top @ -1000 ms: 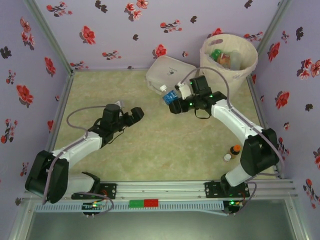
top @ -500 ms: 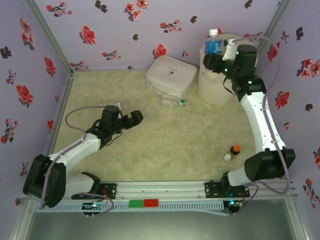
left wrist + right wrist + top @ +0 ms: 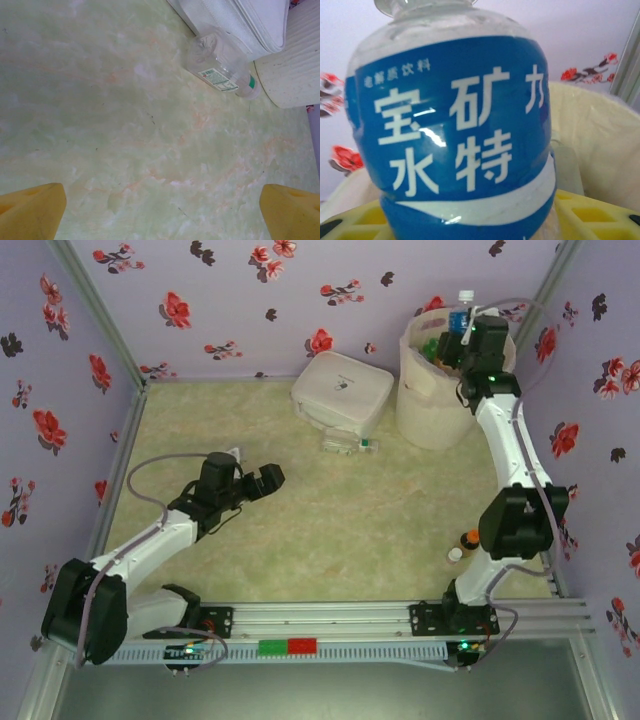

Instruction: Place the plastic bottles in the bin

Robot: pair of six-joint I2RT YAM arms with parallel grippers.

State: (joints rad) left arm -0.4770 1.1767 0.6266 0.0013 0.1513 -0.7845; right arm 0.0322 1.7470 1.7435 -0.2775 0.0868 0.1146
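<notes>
Overhead, blue-label btl (image 3: 459,318) above bin (image 3: 425,412).

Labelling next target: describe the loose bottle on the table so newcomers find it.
Find the tall cream bin at far right; a flat white case sits left of it. The bottle lies on its side along the case's near edge. It's clear, unlike the tiny brown bottle.
</notes>
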